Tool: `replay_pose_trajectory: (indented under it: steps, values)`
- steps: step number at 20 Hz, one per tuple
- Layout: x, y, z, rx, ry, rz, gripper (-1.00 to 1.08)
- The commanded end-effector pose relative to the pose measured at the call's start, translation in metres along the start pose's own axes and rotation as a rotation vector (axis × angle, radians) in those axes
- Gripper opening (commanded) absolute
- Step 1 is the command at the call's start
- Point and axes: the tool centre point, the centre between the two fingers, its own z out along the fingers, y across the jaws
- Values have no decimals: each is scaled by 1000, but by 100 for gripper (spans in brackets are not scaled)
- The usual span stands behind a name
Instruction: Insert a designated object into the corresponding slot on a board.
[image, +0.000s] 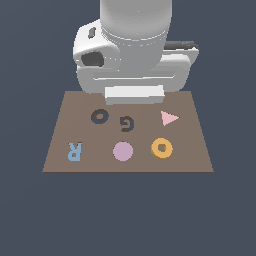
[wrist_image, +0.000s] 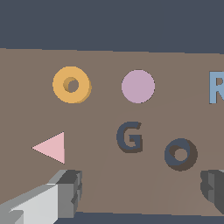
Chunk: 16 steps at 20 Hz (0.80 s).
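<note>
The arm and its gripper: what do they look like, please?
The arm is a glossy white, rounded casing with a dark oval opening on one side and a dark strip on the other. The gripper has a pale boxy body; its fingers are grey, blocky and ribbed.

blue R (wrist_image: 217, 87): cut by wrist frame edge | board (image: 60, 160): far edge behind arm (image: 135, 45)

1. A mauve disc (image: 123, 151) lies flat, in the near row of the exterior view.
2. A blue R (image: 74, 151) sits toward that view's left, well apart from the disc; the wrist view cuts it off at the frame edge.
3. A pink triangle (image: 169, 118) lies toward the right.
4. A dark G recess (image: 127, 123) sits between the triangle and the R's side.
</note>
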Motion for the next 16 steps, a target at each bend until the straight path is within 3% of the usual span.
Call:
replay_pose_trajectory:
  steps: [1,9,16]
  values:
    - [0,0,0,0,0,0,100]
    - [8,-4,8,-1,2,-53,100]
    - [30,-16,29,-3,8,-192,100]
